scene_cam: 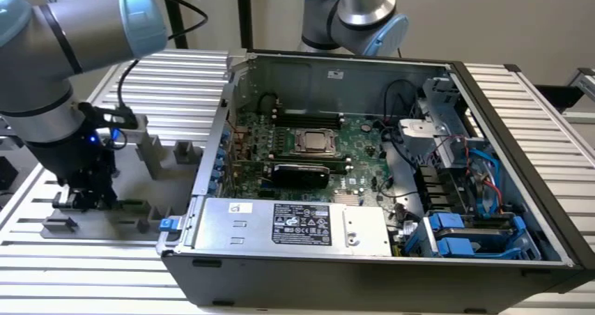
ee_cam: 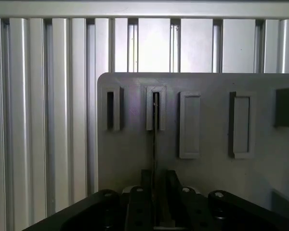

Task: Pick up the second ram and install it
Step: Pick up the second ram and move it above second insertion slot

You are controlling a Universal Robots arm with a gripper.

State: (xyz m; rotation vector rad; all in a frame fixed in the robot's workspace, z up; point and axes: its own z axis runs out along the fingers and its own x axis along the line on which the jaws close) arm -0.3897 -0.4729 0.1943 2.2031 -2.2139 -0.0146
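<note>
**Claw holding narrow on the second ram at its holder**

In the wrist view, the claw [ee_cam: 155,179] is sitting narrow. Its 2 black fingers [ee_cam: 145,192] are pressing in on either face of the second ram [ee_cam: 155,139], which is showing edge-on as a thin dark line. The stick is running out from between the fingers to a slotted holder [ee_cam: 150,115], and its far end is resting in that slot. The holder is standing on a grey plate [ee_cam: 130,159]. 1 more slotted holder [ee_cam: 116,110] is sitting just beside it, and 2 plain rectangular blocks [ee_cam: 189,125] are sitting on its other side. Past the plate, the ribbed metal desk [ee_cam: 38,120] is stretching away.

In the exterior view, the arm [scene_cam: 56,64] is reaching down at the exterior view's left. It is keeping the claw [scene_cam: 88,193] low against the grey plate [scene_cam: 139,210] on the desk [scene_cam: 83,273]. Just to the exterior view's right of the plate, an open computer case [scene_cam: 372,277] is lying on its side. Inside it, the grey power supply [scene_cam: 288,224] is sitting nearest. The large green motherboard [scene_cam: 358,130] is lying behind that, carrying a square processor socket [scene_cam: 316,142]. Farthest back, behind the case, a joint of another arm [scene_cam: 358,15] is hanging.
</note>
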